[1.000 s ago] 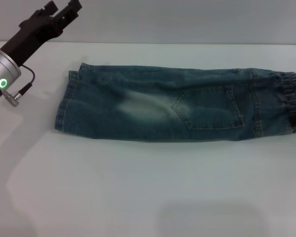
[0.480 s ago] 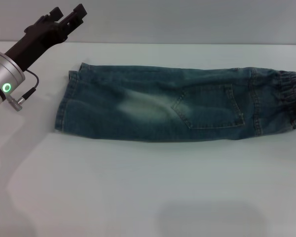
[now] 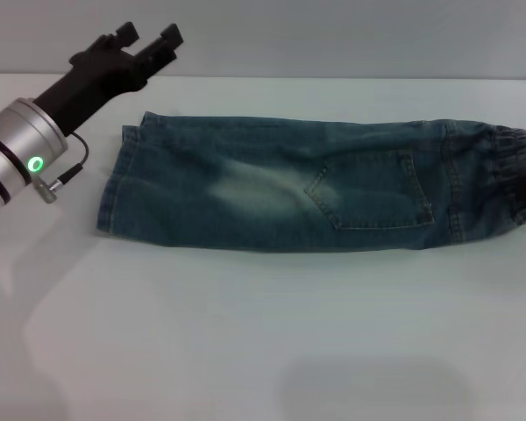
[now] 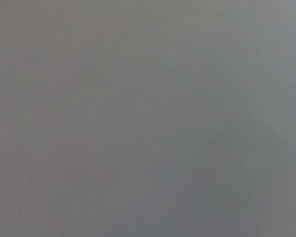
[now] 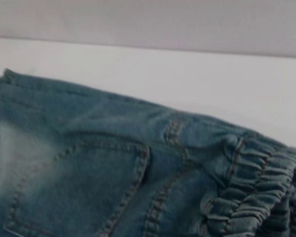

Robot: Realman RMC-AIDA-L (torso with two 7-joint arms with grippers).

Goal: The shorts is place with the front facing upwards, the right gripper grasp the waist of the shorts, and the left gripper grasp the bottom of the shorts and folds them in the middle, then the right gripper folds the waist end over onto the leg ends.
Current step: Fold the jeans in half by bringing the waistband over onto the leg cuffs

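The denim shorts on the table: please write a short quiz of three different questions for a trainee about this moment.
1. True or false: the denim shorts are already folded lengthwise.
2. Which end effector shows in the head view? A left, B right.
3. Fill in: the elastic waistband lies toward the robot's ____ side.

Key: 1 true, one pocket faces up. 2 A, the left end effector hovers open beyond the leg hems, touching nothing. 3 right.

No readable text anywhere here.
Checked the shorts (image 3: 316, 189), the left arm's silver cuff (image 3: 17, 149) and the counter (image 3: 263, 333), zero labels, brands or numbers.
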